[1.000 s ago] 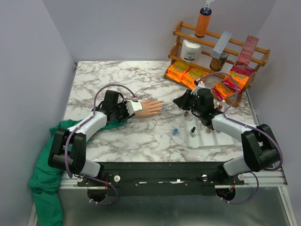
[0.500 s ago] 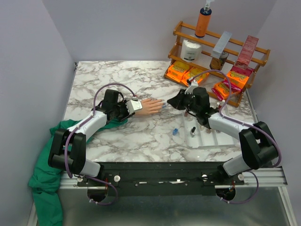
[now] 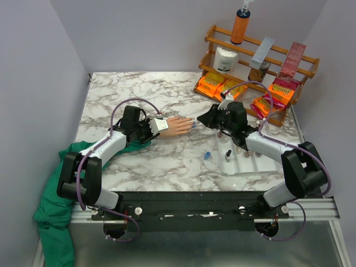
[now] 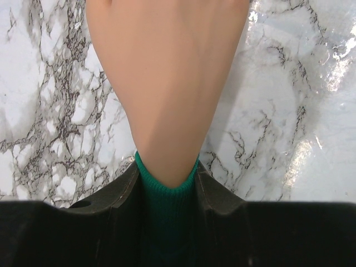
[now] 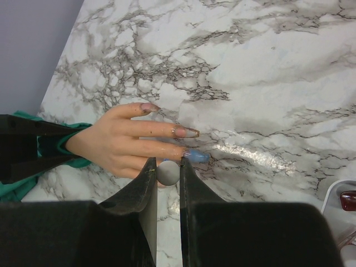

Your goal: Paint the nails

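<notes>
Right gripper (image 3: 202,120) closed, just right of the nails (image 3: 192,123). Fake hand (image 3: 179,127) lies on worktop (image 3: 139,89), pointing right; left gripper (image 3: 154,128) at its wrist.
Left wrist: clamped on green sleeve (image 4: 167,194).
Right wrist: pinching round grey cap (image 5: 168,173), nails just beyond, slightly right.
</notes>
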{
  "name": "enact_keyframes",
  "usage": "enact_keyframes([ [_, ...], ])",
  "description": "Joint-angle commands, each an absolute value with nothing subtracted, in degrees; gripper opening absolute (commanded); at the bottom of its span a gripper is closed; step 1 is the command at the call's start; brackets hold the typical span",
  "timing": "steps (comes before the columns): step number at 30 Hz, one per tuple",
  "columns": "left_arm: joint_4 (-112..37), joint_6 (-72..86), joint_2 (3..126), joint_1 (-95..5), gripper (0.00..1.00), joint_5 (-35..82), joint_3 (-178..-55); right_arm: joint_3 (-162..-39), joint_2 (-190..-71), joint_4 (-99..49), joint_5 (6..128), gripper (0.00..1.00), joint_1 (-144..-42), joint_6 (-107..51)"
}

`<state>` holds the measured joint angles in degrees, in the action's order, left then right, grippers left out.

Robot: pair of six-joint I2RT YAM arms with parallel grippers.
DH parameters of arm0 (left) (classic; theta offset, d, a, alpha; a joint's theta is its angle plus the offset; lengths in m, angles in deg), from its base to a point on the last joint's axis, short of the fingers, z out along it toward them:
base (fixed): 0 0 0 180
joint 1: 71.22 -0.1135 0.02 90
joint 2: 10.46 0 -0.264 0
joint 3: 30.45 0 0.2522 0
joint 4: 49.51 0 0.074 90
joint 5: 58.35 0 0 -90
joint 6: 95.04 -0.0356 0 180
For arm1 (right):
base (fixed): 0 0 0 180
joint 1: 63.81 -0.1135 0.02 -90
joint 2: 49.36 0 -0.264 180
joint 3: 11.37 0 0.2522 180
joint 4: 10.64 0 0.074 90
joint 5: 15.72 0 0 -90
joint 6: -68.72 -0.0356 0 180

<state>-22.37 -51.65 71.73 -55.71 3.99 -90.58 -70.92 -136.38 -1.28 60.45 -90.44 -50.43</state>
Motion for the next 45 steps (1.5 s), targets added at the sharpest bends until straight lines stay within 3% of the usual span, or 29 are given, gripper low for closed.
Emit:
enact_keyframes([
  [1, -23.4, -50.4, 71.8, -55.7, 0.0, 0.8, -92.0, -72.5, -137.4, -0.1, 60.8, 0.01, -90.8, -50.9],
  [45, -23.4, -50.3, 71.4, -55.7, 0.0, 0.9, -91.8, -71.4, -137.9, -3.5, 64.7, 0.01, -90.4, -51.3],
])
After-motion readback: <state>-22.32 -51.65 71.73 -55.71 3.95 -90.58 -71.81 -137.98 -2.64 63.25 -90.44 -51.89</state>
